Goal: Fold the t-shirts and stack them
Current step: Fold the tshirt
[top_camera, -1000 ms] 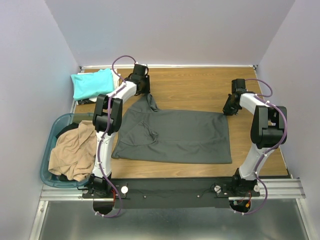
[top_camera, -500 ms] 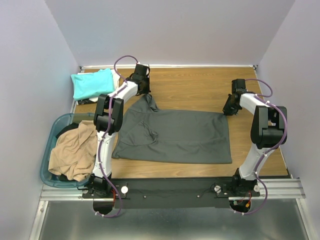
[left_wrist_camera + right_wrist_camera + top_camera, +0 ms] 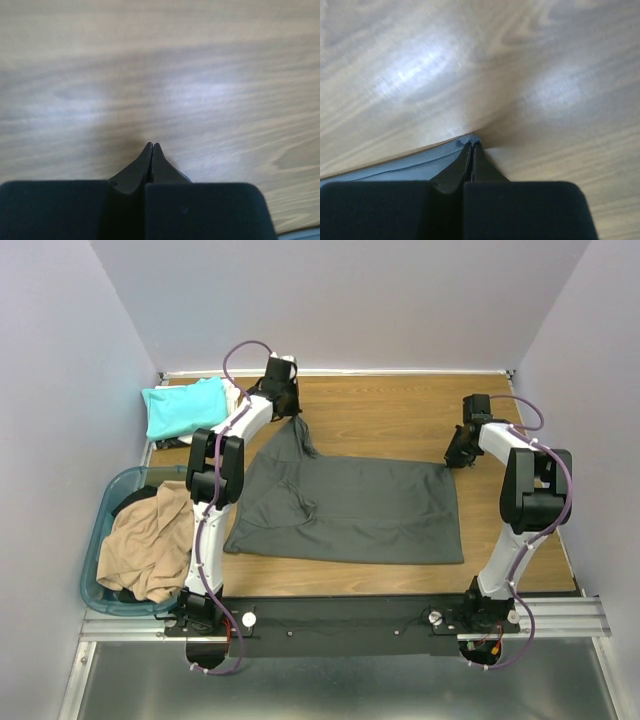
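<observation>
both pinch cloth: left end effector [image 3: 291, 412] and right end effector [image 3: 456, 454] clench far corners of the grey shirt [image 3: 370, 510]; light, limp, best held at corners.

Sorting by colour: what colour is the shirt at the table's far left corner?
Teal shirt; top external view.

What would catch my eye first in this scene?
A big dark grey t-shirt lies spread across the middle of the wooden table, with the left fingers and the right fingers each shut on a far corner of it. At the left, a tan t-shirt spills over a blue-green basket, and a teal t-shirt lies in the far left corner.
</observation>
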